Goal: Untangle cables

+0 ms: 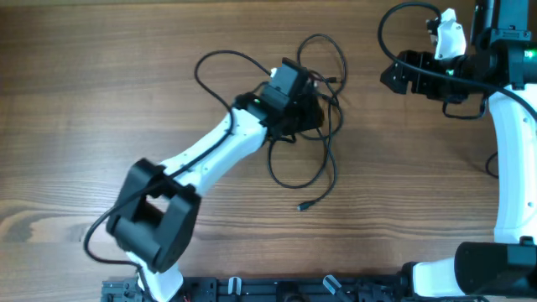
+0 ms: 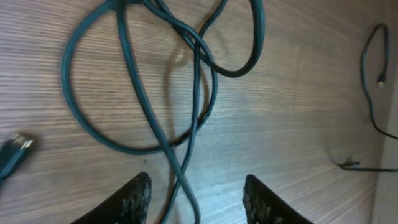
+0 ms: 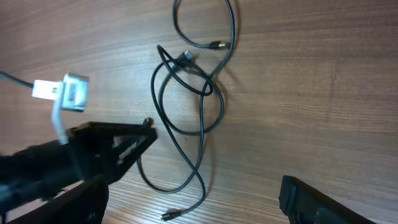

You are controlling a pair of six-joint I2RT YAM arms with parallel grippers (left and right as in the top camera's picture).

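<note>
Well apart: cables (image 1: 330, 155), right gripper (image 1: 388, 75).

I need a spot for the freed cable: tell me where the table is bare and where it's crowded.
Bare: the wood left of the cables, above the left arm; also the strip between the tangle and the right arm. Crowded: the centre, where the left gripper stands over the crossing loops.

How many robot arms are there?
2. The left arm reaches over the tangled cables in the middle of the table. The right arm is at the table's right edge, away from them.
</note>
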